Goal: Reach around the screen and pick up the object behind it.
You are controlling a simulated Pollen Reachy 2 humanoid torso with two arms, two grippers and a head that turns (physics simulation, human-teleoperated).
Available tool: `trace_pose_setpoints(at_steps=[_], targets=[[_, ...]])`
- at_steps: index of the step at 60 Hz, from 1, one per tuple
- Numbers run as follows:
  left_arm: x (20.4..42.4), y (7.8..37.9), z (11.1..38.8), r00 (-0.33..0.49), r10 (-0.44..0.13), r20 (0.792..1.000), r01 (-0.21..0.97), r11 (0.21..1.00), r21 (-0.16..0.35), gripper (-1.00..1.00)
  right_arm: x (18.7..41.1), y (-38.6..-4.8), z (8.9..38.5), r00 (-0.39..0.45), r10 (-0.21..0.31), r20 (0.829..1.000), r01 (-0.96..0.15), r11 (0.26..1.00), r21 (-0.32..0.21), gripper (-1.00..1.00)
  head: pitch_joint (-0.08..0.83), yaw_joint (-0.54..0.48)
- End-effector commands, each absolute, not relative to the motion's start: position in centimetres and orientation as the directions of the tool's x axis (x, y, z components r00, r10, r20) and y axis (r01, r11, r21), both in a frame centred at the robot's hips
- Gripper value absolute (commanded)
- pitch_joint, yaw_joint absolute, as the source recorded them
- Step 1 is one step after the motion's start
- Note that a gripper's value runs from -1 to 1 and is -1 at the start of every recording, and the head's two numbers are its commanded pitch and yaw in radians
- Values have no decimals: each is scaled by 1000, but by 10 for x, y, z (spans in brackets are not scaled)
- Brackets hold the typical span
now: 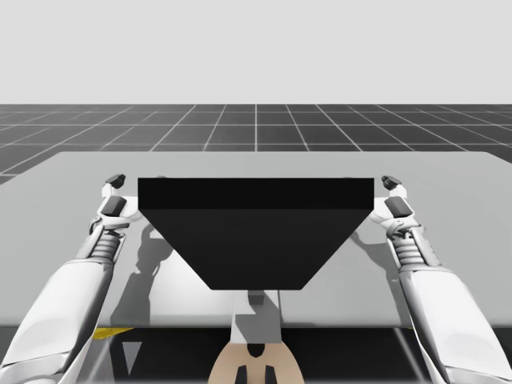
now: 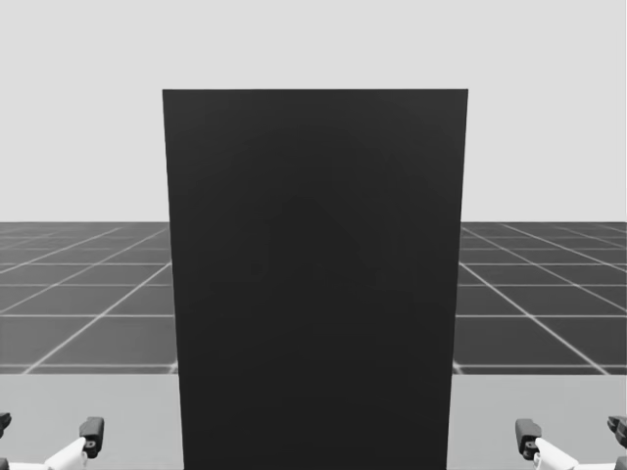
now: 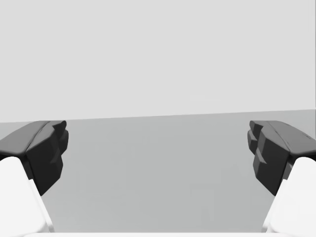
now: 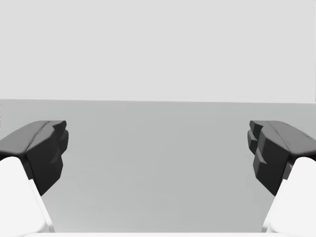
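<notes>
High view: left gripper (image 1: 113, 192), right gripper (image 1: 393, 194) flank screen (image 1: 256, 232).

The surface (image 1: 256, 164) is a pale grey, flat, rectangular tabletop that spans nearly the whole width of the high view, with a dark gridded floor (image 1: 256, 128) beyond its far edge. Directly on it stands a plain black screen (image 1: 256, 232), an upright flat panel set at the middle of the width and closer to the near edge than to the far one. In both wrist views the grey top runs smooth to a straight far edge.
</notes>
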State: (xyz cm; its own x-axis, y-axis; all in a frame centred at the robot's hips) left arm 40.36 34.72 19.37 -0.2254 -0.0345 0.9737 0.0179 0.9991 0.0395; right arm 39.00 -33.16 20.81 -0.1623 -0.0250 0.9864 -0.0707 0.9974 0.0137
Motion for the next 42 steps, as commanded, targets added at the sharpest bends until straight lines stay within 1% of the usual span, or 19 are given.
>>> trace_pose_setpoints(at_steps=[1,5,8,15,21,22,24,26,28,29,30,31,34,35,38,39,42], targets=[[403,347,194,-223,-37,974,22,999,43,-1000,387,-331,208,-152,-22,988,-72,997,11,-1000,7,3],[403,346,194,-222,-38,974,24,999,44,-1000,386,-330,210,-165,-35,986,-107,994,17,-1000,8,3],[403,346,194,-221,-38,975,24,999,44,-1000,386,-329,209,-164,-17,986,-100,995,1,-1000,8,5],[403,346,194,-214,-37,976,33,998,45,-1000,386,-327,208,-169,-14,986,-129,992,-8,-1000,10,2],[400,350,192,-167,-45,985,94,994,62,-1000,377,-331,217,-194,-33,980,-216,976,-10,-1000,16,3],[399,350,192,-162,-44,986,101,993,60,-1000,376,-332,218,-193,-37,980,-229,973,-9,-1000,16,3],[396,352,192,-141,-25,990,156,987,47,-1000,370,-335,222,-202,-36,979,-281,959,-23,-1000,20,3],[393,352,193,-142,-18,990,181,983,44,-1000,367,-337,223,-202,-49,978,-315,949,-18,-1000,20,3],[387,352,195,-154,-10,988,248,967,49,-1000,361,-339,226,-210,-69,975,-395,919,-20,-1000,22,1],[385,352,196,-154,-8,988,277,959,51,-1000,359,-339,227,-213,-76,974,-415,909,-20,-1000,22,0],[381,352,198,-154,-12,988,323,944,62,-1000,356,-340,228,-209,-98,973,-453,891,-7,-1000,23,-1],[377,351,200,-164,-21,986,335,939,76,-1000,353,-340,229,-209,-117,971,-485,875,1,-1000,23,-3],[371,351,203,-168,-24,985,370,925,86,-1000,348,-341,231,-211,-140,967,-537,843,4,-1000,24,-5],[366,350,206,-166,-14,986,423,902,84,-1000,345,-341,232,-219,-149,964,-577,817,-4,-1000,25,-6],[360,349,208,-172,-20,985,439,893,95,-1000,342,-340,232,-215,-163,963,-614,789,-4,-1000,25,-6],[355,348,209,-169,-24,985,475,874,103,-1000,339,-340,231,-218,-160,963,-643,765,-19,-1000,25,-7],[349,348,209,-166,-34,986,506,855,115,-1000,336,-339,230,-220,-159,962,-674,738,-33,-1000,26,-9]])
